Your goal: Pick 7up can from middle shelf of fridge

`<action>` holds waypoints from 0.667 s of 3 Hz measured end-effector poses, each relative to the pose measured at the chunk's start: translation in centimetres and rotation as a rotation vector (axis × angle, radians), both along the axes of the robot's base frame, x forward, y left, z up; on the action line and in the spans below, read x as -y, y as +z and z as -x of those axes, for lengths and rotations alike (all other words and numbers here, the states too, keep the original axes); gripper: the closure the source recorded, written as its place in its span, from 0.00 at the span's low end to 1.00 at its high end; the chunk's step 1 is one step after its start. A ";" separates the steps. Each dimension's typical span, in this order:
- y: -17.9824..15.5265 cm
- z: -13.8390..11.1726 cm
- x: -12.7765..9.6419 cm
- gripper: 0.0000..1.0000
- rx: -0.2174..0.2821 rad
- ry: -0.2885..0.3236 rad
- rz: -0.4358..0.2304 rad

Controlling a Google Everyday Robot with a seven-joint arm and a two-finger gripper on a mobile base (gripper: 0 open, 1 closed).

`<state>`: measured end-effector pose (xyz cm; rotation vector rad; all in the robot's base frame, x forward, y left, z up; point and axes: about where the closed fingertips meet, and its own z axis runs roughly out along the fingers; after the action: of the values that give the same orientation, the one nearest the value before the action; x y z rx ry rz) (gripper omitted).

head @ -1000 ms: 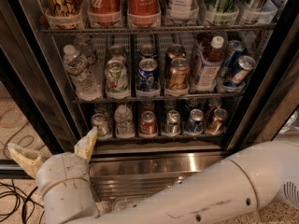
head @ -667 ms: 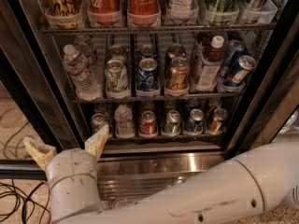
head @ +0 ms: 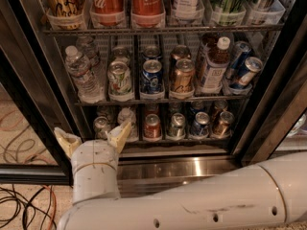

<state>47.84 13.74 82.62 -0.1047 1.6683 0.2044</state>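
Pincer [head: 93, 138], fingers [head: 120, 134] apart, sits low left by base of fridge [head: 192, 167]; we see 7up can [head: 120, 78], whitish-green w/ silver top, on middle shelf [head: 163, 100].

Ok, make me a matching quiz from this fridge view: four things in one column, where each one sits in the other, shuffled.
1. 7up can
2. blue can
3. water bottle
4. pincer

A. far left of the middle shelf
B. low, open, before the bottom rack's left end
C. middle shelf, second lane from left
D. middle shelf, third lane from left

Pairs: 1-C, 2-D, 3-A, 4-B
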 end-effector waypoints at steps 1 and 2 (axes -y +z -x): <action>0.0 0.0 0.0 0.00 0.000 0.000 0.000; 0.6 -1.4 0.6 0.00 0.046 -0.039 0.009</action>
<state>49.22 13.19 83.27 -0.0830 1.6244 0.1641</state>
